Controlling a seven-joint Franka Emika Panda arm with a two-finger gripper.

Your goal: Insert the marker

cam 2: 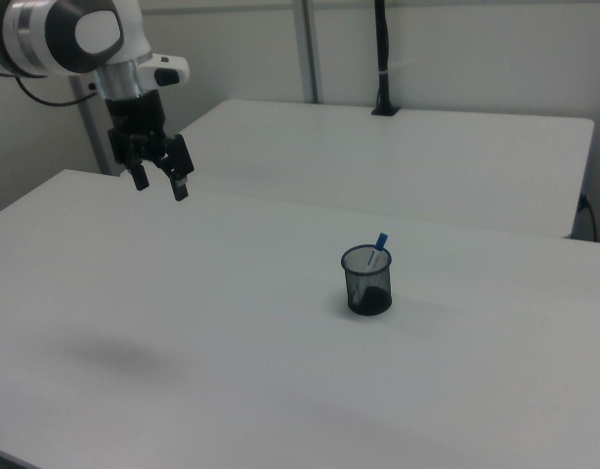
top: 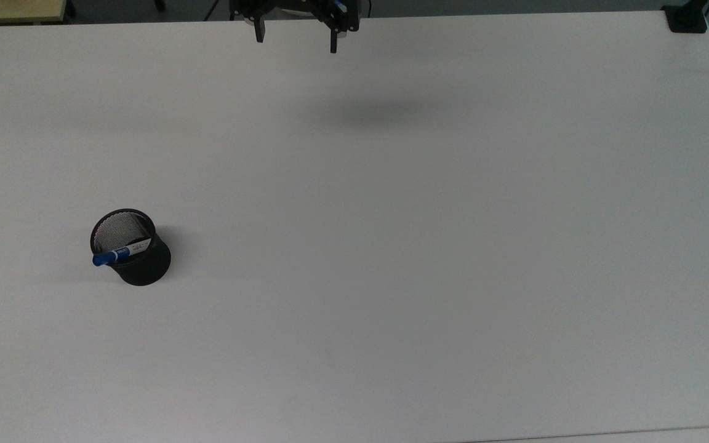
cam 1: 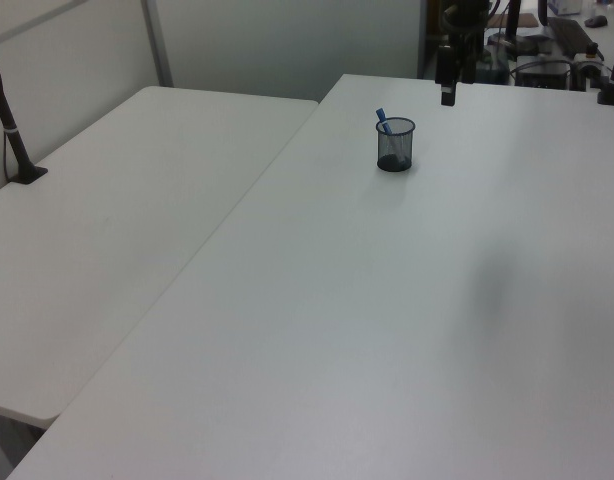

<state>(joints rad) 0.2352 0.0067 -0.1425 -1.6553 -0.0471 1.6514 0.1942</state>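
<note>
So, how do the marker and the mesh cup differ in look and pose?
The marker is slim, white with a blue cap; the mesh cup is wide, black and see-through. The marker leans tilted against the rim, its cap poking out, while the cup stands upright on the table. Both are apart from the open gripper.

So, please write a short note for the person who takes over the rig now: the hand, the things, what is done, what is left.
Hand: open, holding nothing, raised above the far edge of the table at the top of the top view, well apart from the cup.
Marker: stands tilted inside the black mesh cup, blue cap above the rim.
Done: the marker is inserted.
Left: nothing visible; perhaps only park the arm.
</note>
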